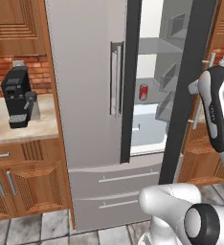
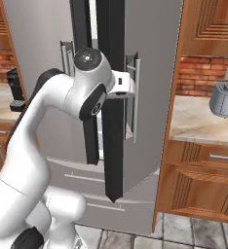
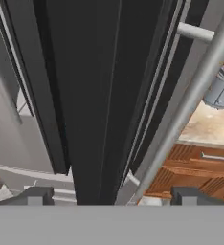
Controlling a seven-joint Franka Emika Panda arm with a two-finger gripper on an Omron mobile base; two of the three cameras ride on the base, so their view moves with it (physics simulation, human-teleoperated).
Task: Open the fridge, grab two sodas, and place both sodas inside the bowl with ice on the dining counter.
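Fingertips stand far apart at the bottom of the hand view, one at 7 o'clock and one at 5 o'clock, nothing between them — the gripper is open and grips nothing. Just ahead of them runs the dark edge of the right door, with its handle slanting from 1 o'clock down to 6 o'clock.

Progress, as I judge it: the fridge is open, the right door swung out edge-on toward the cameras while the left door is shut. That is the first step done. Neither soda has been taken; the bowl and dining counter lie somewhere outside these pictures, so both picks and both placings are left.

One soda — the red one — stands on a shelf inside the fridge, at about 1 o'clock from the centre of the left base view, just right of the left door's handle. It is upright, long axis vertical, silvery top up. I cannot make out the second can.

A coffee machine sits on the wall counter at 9 o'clock, and a toaster on the counter at 3 o'clock of the right base view.
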